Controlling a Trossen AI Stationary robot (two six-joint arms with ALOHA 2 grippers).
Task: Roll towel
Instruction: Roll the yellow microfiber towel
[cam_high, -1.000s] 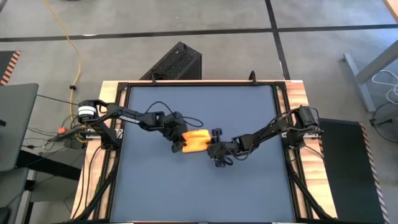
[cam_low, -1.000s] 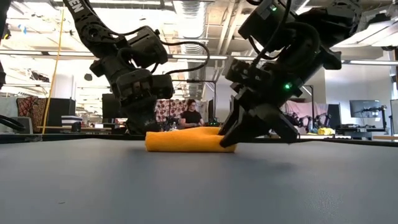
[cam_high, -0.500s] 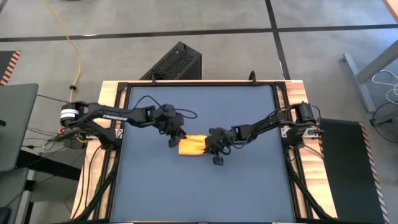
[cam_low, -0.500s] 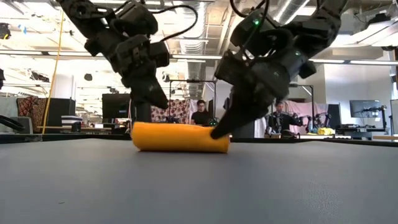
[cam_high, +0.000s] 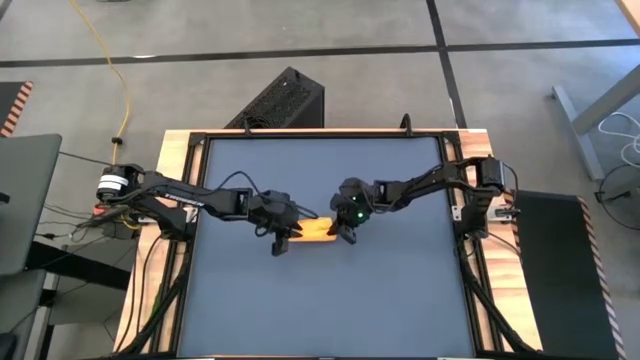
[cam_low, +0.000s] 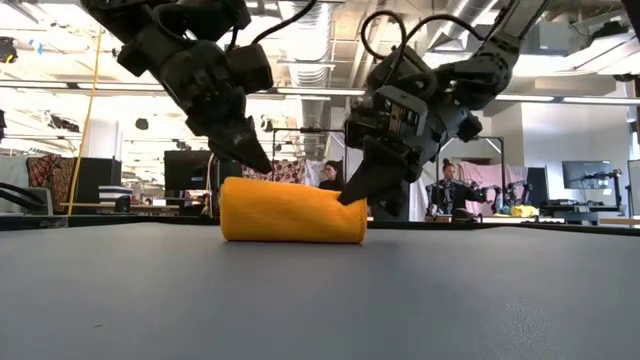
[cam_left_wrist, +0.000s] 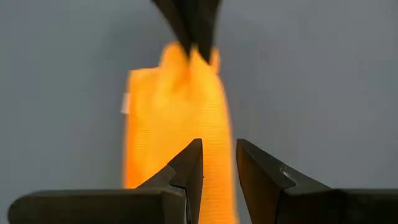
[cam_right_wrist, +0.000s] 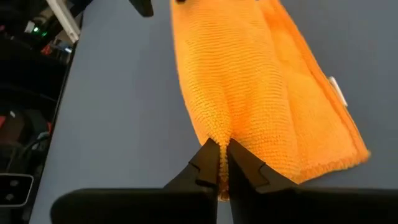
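Right end effector (cam_right_wrist: 219, 155) pinches the rolled towel (cam_low: 292, 211); left end effector (cam_left_wrist: 217, 168) looks a little open. Letting go could unroll it.

Table (cam_high: 400, 290): dark blue top, wooden edges showed at both sides.
Black box (cam_high: 280, 100): stood on the floor behind the table.
Yellow cable (cam_high: 122, 90): lay on the floor.
People (cam_low: 325, 180): perhaps two, far behind.
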